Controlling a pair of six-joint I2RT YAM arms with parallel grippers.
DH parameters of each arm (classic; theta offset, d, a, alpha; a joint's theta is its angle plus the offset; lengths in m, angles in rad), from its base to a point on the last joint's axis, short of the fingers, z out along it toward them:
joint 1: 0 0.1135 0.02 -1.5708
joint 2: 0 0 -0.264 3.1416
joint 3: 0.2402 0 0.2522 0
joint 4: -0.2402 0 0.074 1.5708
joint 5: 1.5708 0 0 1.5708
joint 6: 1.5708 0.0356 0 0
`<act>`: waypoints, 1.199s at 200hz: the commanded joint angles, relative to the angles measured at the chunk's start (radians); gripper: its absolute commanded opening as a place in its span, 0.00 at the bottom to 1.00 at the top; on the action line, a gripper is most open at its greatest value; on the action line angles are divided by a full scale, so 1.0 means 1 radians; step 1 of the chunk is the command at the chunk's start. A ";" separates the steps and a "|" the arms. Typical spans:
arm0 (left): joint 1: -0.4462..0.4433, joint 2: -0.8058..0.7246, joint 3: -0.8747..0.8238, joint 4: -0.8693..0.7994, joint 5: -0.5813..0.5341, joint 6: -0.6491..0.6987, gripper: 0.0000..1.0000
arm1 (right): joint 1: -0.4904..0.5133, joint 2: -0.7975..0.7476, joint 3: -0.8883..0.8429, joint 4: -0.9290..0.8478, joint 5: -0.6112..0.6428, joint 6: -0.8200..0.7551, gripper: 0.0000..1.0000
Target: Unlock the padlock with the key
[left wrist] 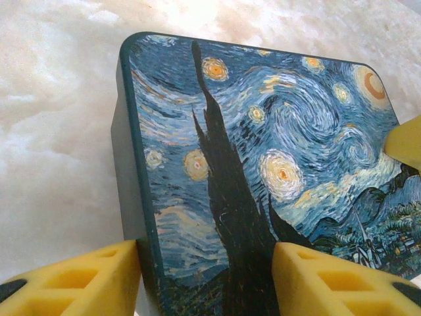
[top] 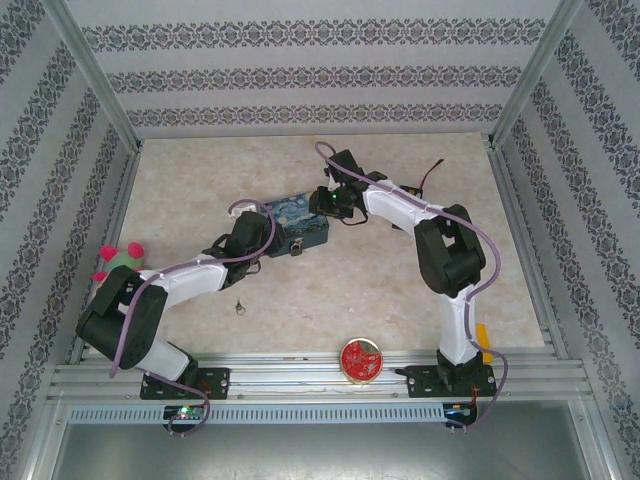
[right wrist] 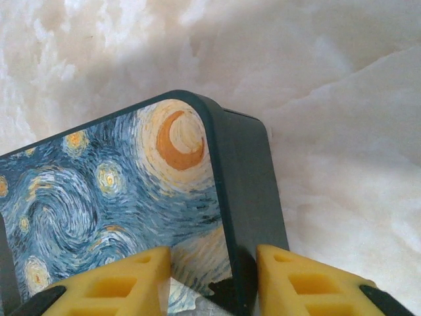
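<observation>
At the starry-night tin's (top: 292,220) front wall hangs the padlock (top: 298,246), between both grippers. Left gripper (left wrist: 204,251) stands half open astride the tin's left edge; right gripper (right wrist: 212,253), narrower, straddles its right wall. Neither holds the padlock.

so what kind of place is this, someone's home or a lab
Most likely a robot test cell: an aluminium frame with patterned wall panels encloses a marble-look tabletop, and a left arm and right arm are bolted at its near edge.
</observation>
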 commanded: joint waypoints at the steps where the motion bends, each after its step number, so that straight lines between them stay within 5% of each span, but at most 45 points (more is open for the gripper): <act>1: 0.025 0.020 0.051 0.033 0.021 0.016 0.56 | 0.031 0.058 0.061 -0.027 -0.023 0.018 0.40; 102: 0.095 0.057 0.063 0.048 0.032 0.030 0.63 | 0.002 0.114 0.209 -0.079 0.016 -0.036 0.50; 140: 0.097 0.001 0.051 0.011 0.016 0.029 0.81 | -0.019 0.051 0.200 -0.122 0.080 -0.077 0.63; 162: 0.104 -0.055 0.048 -0.037 -0.016 0.039 1.00 | -0.016 -0.015 0.151 -0.136 0.145 -0.087 0.64; 240: 0.270 -0.248 0.056 -0.293 -0.052 0.061 0.99 | 0.193 -0.293 -0.173 -0.179 0.424 -0.028 0.60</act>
